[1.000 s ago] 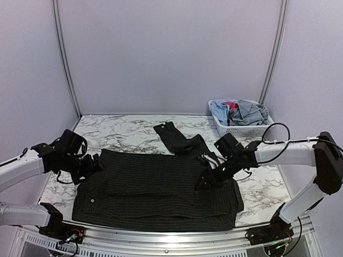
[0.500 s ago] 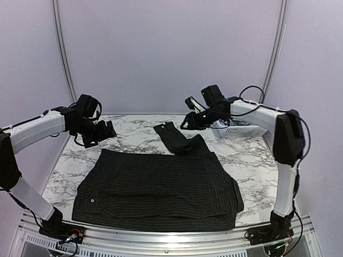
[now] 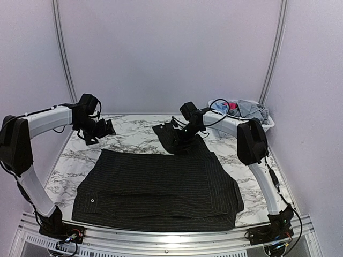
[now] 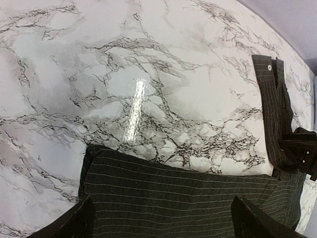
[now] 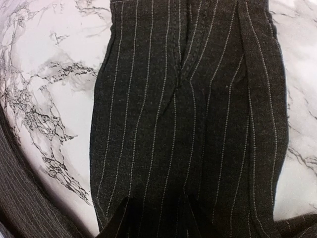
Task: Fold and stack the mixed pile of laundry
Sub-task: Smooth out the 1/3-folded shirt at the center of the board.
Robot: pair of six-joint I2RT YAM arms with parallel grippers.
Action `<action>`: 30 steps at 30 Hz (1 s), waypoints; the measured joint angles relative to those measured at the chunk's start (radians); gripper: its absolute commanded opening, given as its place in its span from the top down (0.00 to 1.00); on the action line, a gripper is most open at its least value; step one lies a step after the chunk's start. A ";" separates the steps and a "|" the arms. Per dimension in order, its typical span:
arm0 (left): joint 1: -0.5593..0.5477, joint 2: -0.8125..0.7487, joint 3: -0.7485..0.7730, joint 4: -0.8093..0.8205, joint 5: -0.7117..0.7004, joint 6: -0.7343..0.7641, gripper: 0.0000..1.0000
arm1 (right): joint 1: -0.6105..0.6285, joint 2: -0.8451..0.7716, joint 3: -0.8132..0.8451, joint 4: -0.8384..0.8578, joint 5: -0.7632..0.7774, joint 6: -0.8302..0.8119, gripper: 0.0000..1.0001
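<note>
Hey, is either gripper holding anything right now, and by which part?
The left gripper is open and holds nothing. The right gripper sits on the sleeve of the shirt, but whether it grips the cloth cannot be told.

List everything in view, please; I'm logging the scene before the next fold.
shirt: one, black with pale pinstripes, spread flat on the near half of the table
sleeve: one, the same black pinstripe, stretching from the shirt toward the far edge
garments: several, light blue, grey-blue and pink-red, heaped in the basket
basket: one, white lattice, far right corner
table: one, white marble with grey veins, under everything
left end effector: one, black, open, above bare table beyond the shirt's far left corner
right end effector: one, black, down at the sleeve; open or shut unclear
</note>
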 measured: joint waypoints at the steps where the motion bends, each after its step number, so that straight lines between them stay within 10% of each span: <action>1: 0.004 0.008 0.000 0.000 0.002 0.005 0.01 | 0.004 0.003 0.000 0.007 0.000 0.003 0.68; 20: 0.103 0.055 -0.057 0.021 0.016 0.032 0.01 | -0.081 0.248 0.175 0.628 -0.193 0.318 0.41; 30: 0.112 0.114 -0.009 0.037 0.005 0.053 0.08 | -0.182 -0.082 0.019 0.481 -0.167 0.131 0.46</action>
